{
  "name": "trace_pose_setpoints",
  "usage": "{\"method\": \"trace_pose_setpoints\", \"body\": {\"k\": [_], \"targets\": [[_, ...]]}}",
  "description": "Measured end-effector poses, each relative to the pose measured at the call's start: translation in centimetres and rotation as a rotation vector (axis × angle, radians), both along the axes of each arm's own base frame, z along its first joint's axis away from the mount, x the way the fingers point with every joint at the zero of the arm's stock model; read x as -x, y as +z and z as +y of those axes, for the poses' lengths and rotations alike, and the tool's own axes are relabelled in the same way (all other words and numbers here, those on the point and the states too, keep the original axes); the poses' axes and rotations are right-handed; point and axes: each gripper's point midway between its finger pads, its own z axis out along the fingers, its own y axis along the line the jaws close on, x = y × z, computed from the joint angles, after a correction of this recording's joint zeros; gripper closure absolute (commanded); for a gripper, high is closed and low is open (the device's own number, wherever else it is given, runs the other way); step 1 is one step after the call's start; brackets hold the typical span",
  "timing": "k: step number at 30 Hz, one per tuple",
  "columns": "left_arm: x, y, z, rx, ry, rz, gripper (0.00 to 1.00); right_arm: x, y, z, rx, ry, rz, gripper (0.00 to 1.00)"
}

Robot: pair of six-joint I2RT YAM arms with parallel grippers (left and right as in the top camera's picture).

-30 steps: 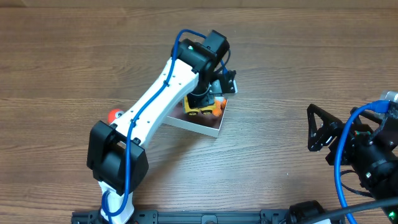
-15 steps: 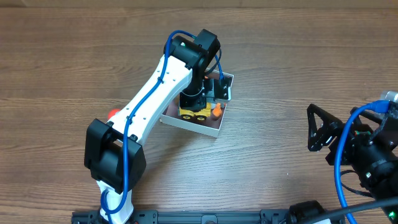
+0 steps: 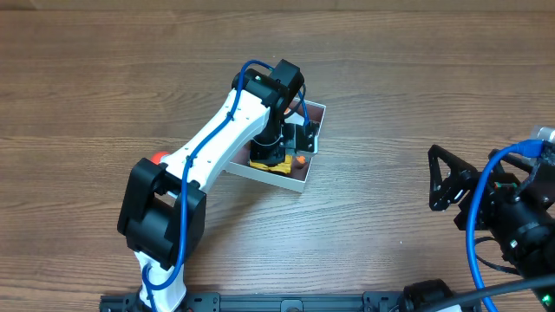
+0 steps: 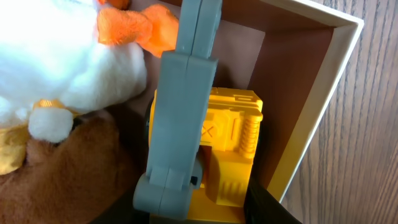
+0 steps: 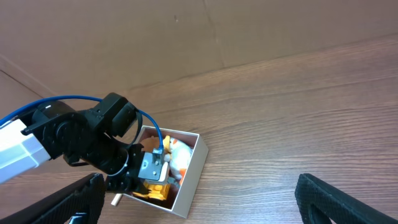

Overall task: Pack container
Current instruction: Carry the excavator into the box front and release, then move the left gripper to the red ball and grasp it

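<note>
Your left gripper [image 3: 282, 156] clamps the yellow toy truck [image 4: 233, 149] inside the container [image 4: 323, 112] — an orange toy [image 3: 159, 160] waits outside; right gripper [image 3: 444, 178] gapes wide, empty.

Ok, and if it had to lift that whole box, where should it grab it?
Probably pinch the box's thin white wall near its far corner, coming straight down, one finger inside, one outside. The box is too wide to span, its walls stand upright, and that corner is bare, unlike where the yellow toy sits.

We read no words or numbers, only a boxed X mark [image 4: 210, 132] on the yellow toy [image 4: 236, 155], just beside its grey arm [image 4: 180, 118]
</note>
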Motion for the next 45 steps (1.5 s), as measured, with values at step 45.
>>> {"method": "trace_pose_setpoints", "body": {"k": [45], "targets": [[-1.4, 9.4, 19.7, -0.037, 1.632, 0.278, 0.0, 0.0, 0.0, 0.0, 0.0, 0.0, 0.0, 0.0]]}}
